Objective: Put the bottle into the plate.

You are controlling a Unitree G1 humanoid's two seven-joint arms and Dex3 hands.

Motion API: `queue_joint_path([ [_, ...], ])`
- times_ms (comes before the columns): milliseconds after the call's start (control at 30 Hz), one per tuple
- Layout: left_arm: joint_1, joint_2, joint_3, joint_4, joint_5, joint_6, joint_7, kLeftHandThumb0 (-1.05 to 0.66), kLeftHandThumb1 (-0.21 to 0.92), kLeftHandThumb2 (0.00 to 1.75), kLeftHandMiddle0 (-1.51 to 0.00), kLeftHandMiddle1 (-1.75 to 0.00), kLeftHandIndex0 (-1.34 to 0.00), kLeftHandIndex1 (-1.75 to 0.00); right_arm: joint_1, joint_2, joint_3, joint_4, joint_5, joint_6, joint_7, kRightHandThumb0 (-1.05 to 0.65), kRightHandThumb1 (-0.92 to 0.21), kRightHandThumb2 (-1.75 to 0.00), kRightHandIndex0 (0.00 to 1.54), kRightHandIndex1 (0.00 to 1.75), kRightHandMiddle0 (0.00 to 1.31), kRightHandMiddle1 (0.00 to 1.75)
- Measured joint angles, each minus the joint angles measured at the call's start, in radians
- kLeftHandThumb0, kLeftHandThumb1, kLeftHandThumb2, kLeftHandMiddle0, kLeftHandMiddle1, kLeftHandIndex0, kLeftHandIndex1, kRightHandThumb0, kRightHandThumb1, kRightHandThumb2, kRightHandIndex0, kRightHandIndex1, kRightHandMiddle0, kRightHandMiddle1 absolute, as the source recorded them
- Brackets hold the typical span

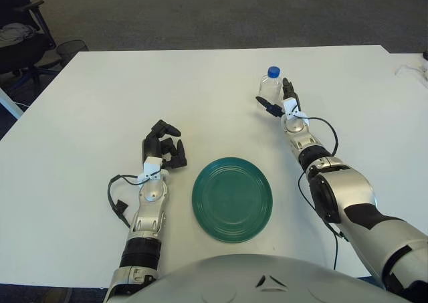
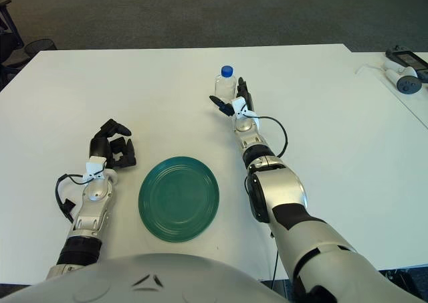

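The outstretched right hand (image 1: 281, 101) holds its fingers open beside the upright, blue-capped clear bottle (image 1: 270, 86); the left hand (image 1: 164, 146) lies curled beside the green plate (image 1: 232, 199).

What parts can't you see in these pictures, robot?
- Lower part of the bottle: covered by the right hand in both views, so I cannot tell how near the fingers are to it.
- Palm of the left hand, left of the green plate: hidden by its curled fingers.
- Things at the table's far right edge in the right eye view: too small to name.
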Motion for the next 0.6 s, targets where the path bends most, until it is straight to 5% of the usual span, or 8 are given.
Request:
queue_joint_path([
  [600,0.013,-0.003,-0.004,-0.008,0.002,-0.009,0.002,-0.57,0.09,1.59,-1.33,-1.75,-0.79,-1.75,-0.037,0.005,0.032,0.011,-0.034,0.033,-0.020,-1.05,-0.91,-0.13,0.00,0.00,0.00,0.00],
])
